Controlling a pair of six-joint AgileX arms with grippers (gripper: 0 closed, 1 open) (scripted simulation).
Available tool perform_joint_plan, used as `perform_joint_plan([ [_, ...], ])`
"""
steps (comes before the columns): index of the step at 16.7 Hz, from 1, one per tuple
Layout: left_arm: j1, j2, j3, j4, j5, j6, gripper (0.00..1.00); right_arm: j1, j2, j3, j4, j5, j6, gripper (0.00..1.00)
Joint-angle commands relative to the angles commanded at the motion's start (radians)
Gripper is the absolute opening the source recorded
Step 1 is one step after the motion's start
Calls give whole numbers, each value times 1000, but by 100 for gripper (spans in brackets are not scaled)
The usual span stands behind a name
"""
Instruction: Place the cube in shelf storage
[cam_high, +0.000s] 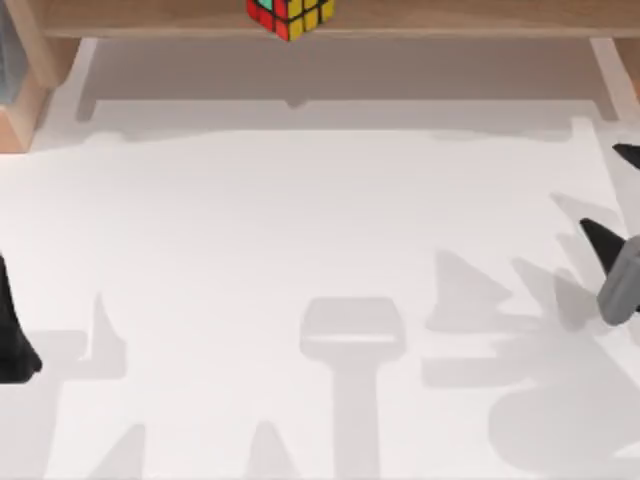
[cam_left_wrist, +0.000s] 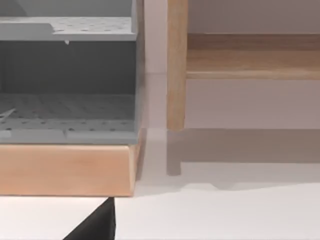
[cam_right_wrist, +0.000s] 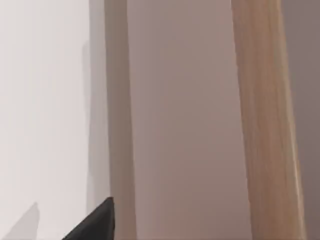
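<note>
Cube (cam_high: 290, 15) sits on the shelf storage (cam_high: 450, 18) board. Right pincer (cam_high: 612, 232) spread open, empty, well apart; left pincer (cam_high: 12, 335) state unclear.

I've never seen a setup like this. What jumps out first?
The bright puzzle cube catches the eye, sitting on the long wooden board of the shelf storage at the top view's far edge. Below it lies a white table crossed with grey shadows, with the left gripper and right gripper at its side edges.
</note>
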Motion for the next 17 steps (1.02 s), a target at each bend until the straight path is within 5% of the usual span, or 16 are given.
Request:
perform_joint_plan([
  [9,0,0,0,0,0,0,100,-610,22,19,74,-119,-59,100],
  [17,0,0,0,0,0,0,100,-658,32,56,69,-111,-52,100],
])
